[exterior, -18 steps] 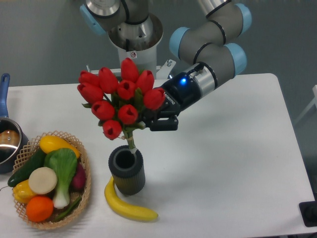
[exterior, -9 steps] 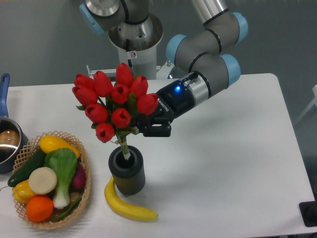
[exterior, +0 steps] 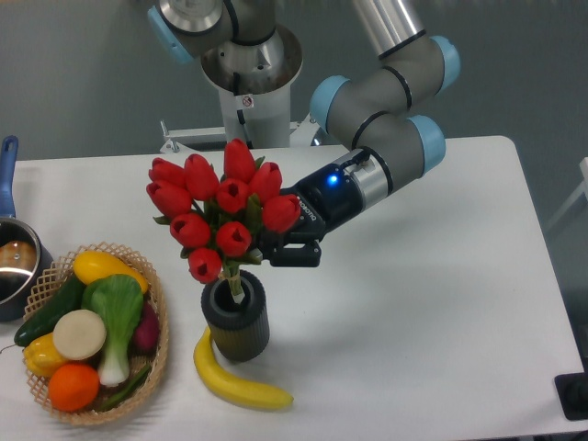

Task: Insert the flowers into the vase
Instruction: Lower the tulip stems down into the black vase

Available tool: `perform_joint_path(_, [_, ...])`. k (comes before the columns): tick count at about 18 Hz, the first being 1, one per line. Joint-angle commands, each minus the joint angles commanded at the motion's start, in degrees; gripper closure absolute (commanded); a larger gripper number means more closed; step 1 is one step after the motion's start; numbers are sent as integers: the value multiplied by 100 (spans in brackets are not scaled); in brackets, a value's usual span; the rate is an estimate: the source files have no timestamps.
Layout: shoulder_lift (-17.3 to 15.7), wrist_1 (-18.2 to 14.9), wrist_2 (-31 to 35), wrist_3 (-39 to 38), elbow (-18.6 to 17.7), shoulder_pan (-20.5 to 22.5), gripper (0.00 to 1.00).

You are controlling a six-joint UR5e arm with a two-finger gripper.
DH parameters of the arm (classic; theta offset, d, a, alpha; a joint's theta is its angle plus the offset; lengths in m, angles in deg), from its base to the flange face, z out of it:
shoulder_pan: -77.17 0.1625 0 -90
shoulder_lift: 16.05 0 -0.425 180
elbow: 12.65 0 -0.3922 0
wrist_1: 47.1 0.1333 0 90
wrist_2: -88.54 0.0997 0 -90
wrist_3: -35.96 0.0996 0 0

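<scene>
Matt ribbed vase, perhaps plastic

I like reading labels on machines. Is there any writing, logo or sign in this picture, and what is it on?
Gripper: white lettering on its black body, too blurred to read.
Robot base: a small round red-and-white sticker, too small to read.
Flowers, vase, banana, basket: no text visible.

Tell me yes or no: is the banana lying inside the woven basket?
No, the banana lies on the table in front of the vase, outside the basket.
</scene>
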Motion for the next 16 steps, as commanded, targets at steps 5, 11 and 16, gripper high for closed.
perform_joint_path(5, [0,0,0,175,-254,26,93])
perform_joint_path(11, [53,0,-9,571,-545,18,92])
perform_joint_path(16, [272,0,0,764,-554,9,92])
